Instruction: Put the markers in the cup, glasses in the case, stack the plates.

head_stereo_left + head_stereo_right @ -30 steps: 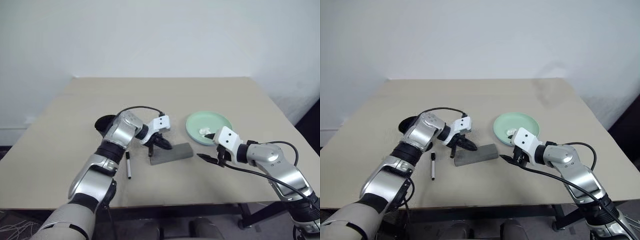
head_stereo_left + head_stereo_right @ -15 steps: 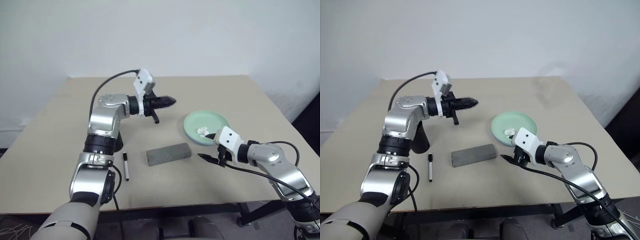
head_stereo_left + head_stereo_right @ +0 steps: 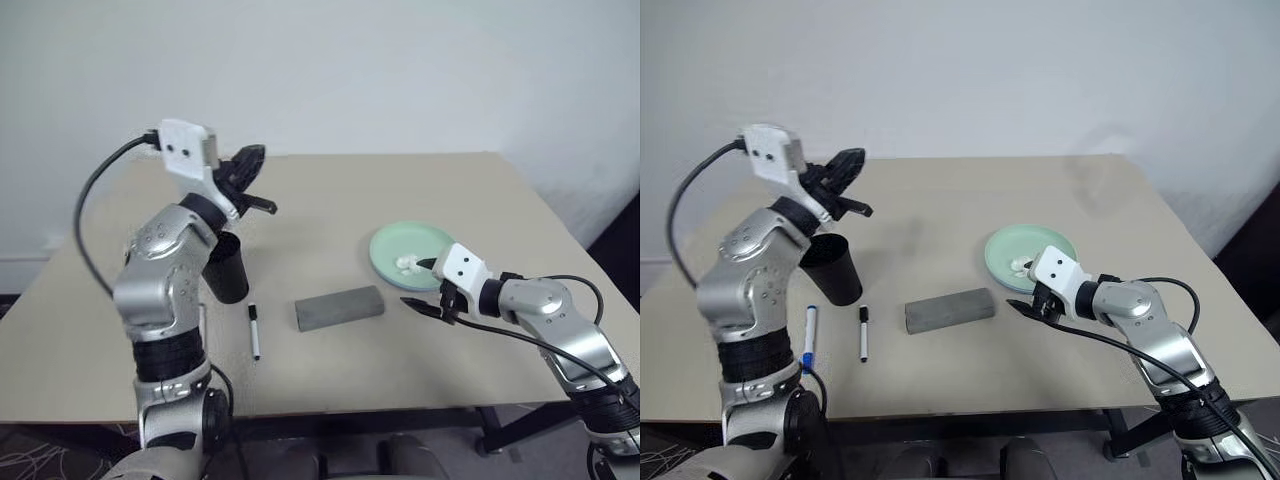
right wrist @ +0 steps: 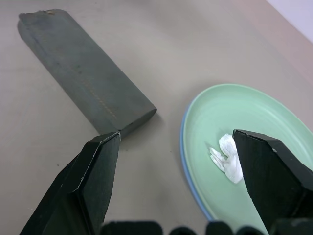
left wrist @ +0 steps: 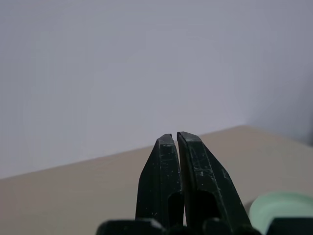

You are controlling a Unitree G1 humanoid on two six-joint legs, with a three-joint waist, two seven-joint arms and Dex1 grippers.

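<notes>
My left gripper (image 3: 254, 154) is shut on nothing and held high above the black cup (image 3: 226, 266), pointing toward the far wall. The cup stands upright at the table's left. A black-capped marker (image 3: 254, 331) lies in front of the cup, and a blue-capped marker (image 3: 810, 336) lies further left beside it. The grey case (image 3: 340, 307) lies closed at mid-table; the glasses are hidden. A mint green plate (image 4: 254, 127) rests on a blue plate whose rim (image 4: 186, 164) shows beneath. My right gripper (image 4: 177, 136) hangs open between the case and the plates.
A small white paper wad (image 4: 228, 157) lies on the green plate. The table's far half is bare, with a plain wall behind it. The table's front edge (image 3: 330, 405) runs close below the case and markers.
My left arm has lifted from the case and swung up and to the left, ending above the cup with its gripper still shut. The right arm has stayed put.
</notes>
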